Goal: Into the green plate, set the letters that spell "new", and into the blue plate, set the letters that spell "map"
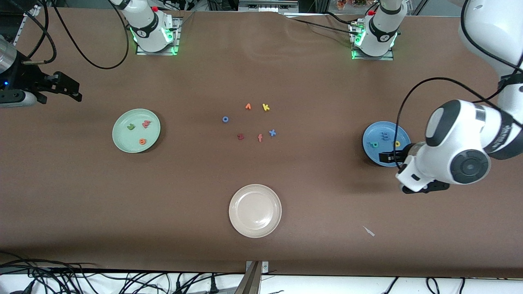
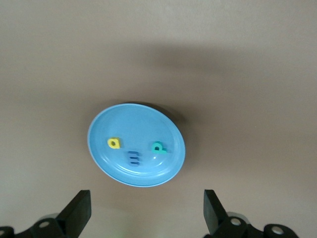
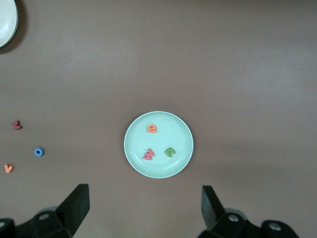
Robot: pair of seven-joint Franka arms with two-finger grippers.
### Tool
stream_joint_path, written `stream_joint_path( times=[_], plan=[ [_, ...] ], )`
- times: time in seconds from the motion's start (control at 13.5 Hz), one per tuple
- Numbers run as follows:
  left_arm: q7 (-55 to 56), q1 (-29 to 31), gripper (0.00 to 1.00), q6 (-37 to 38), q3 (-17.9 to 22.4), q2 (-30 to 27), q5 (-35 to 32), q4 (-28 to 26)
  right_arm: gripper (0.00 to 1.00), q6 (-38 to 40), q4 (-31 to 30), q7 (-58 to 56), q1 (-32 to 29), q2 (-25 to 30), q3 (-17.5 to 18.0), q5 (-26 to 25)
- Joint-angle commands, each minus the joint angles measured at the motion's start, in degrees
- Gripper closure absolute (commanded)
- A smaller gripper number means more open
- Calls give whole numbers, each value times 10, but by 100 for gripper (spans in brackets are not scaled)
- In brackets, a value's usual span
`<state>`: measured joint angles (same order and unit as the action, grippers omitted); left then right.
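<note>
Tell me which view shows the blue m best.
The left wrist view: the m lies unobstructed in the blue plate, between the a and p. The front view shows it tiny, blue on blue, beside the left gripper. The right wrist view misses it.

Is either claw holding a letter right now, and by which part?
Nothing is held. The left claw hangs open and empty over the round blue plate; the right claw is open and empty too, beside the round mint-green plate.
</note>
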<state>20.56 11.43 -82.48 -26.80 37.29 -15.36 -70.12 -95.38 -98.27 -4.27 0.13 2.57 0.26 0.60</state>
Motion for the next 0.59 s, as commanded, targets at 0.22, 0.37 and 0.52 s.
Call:
stream_joint_path(
  times=[0.22, 0.37, 0.52],
  plan=[
    [-123, -48, 0, 1, 173, -78, 186, -4, 0, 11, 14, 2, 0, -5, 2, 6],
    [-128, -48, 0, -33, 179, -111, 202, -42, 0, 11, 14, 3, 0, -5, 2, 6],
    [-133, -48, 0, -101, 179, -164, 204, -127, 0, 11, 14, 2, 0, -5, 2, 6]
  ],
)
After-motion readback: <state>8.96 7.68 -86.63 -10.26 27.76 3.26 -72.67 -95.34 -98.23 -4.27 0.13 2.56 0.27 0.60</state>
